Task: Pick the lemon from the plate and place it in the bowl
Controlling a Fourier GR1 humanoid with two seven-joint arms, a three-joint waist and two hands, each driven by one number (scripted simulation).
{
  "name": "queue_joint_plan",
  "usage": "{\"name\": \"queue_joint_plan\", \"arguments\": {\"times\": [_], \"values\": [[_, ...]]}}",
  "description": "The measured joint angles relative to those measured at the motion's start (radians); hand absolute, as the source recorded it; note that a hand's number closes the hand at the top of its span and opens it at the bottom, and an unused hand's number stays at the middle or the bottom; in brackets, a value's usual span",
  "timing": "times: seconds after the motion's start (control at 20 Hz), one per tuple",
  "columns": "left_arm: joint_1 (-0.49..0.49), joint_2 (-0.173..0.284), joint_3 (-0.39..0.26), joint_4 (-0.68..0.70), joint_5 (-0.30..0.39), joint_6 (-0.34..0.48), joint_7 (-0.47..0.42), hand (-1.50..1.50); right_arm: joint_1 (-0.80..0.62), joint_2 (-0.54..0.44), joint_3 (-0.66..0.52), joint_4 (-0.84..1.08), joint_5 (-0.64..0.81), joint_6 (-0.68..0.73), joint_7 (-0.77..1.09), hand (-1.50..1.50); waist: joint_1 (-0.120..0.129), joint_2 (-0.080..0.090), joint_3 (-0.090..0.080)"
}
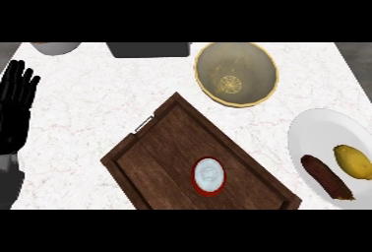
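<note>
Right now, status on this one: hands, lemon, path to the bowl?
Left hand open, resting at left edge; right hand not in view. Lemon on the white plate, beside a brown sweet potato. Bowl empty, path between them unobstructed.

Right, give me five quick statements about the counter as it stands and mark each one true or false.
1. The lemon lies on the white plate. True.
2. The bowl already holds the lemon. False: it holds no fruit.
3. A dark reddish-brown vegetable lies beside the lemon on the plate. True.
4. The left hand is curled round the lemon. False: it rests open at the left edge, holding nothing.
5. The wooden tray carries a small red-rimmed dish. True.
</note>
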Motion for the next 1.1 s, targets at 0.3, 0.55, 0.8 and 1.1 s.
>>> {"name": "queue_joint_plan", "arguments": {"times": [0.3,0.55,0.8,1.1], "values": [[-0.010,-0.019,0.008,-0.003,-0.017,-0.016,0.003,0.00,-0.071,0.019,0.045,0.063,0.117,0.000,0.008,-1.50,0.017,0.002,0.000],[-0.021,-0.029,0.018,-0.004,-0.034,-0.029,0.014,0.00,-0.157,0.036,0.118,0.116,0.210,0.008,0.027,-1.50,0.024,0.003,0.000],[-0.006,-0.045,0.029,-0.026,-0.046,-0.040,0.022,0.00,-0.250,0.060,0.194,0.197,0.297,0.011,0.043,-1.50,0.027,0.003,0.001],[-0.030,-0.069,0.041,-0.004,-0.073,-0.045,0.024,0.00,-0.382,0.093,0.262,0.305,0.385,0.015,0.062,-1.50,0.025,0.004,0.001]]}}
